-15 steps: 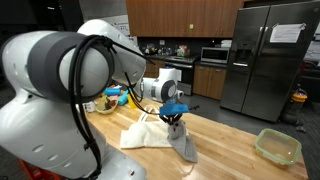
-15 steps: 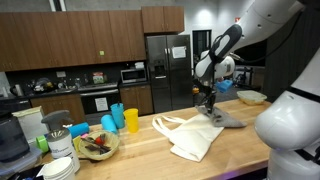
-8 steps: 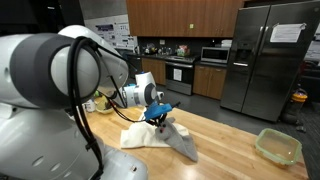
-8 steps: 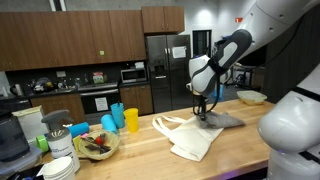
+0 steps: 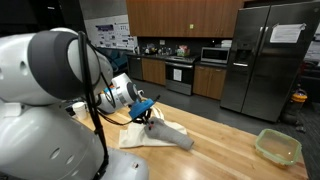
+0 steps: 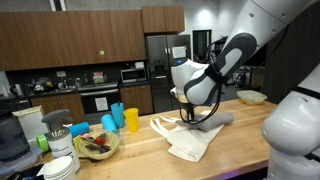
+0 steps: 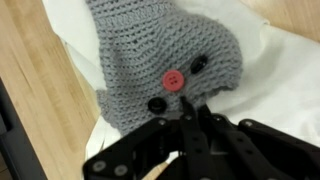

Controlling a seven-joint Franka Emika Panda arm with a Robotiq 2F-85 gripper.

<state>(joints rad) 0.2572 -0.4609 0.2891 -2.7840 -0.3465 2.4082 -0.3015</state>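
So, since the earlier frames the end effector (image 5: pixel 147 113) has been swung back toward the robot's base. The grey knitted piece (image 5: pixel 172 135) has been dragged along with it, and more of it is now laid over the white cloth bag (image 5: pixel 133 139) than before. In the wrist view the fingers are seen pressed together, pinching the grey knitted piece at its edge, just below the red button (image 7: pixel 174 80) and close to the black buttons (image 7: pixel 157 104). The hold can be judged solid, tbh, since the piece has travelled with the arm instead of being left behind. The piece is stretched out low on the tabletop (image 5: pixel 235 140), one end caught at the fingers and the rest trailing away, partly on the bag and partly on bare wood. Further out, a green container (image 5: pixel 277 147) is seen well apart toward the far end. Blue cups (image 6: pixel 113 118), a yellow cup (image 6: pixel 131 120) and a filled bowl (image 6: pixel 97 146) are parked at the opposite end.
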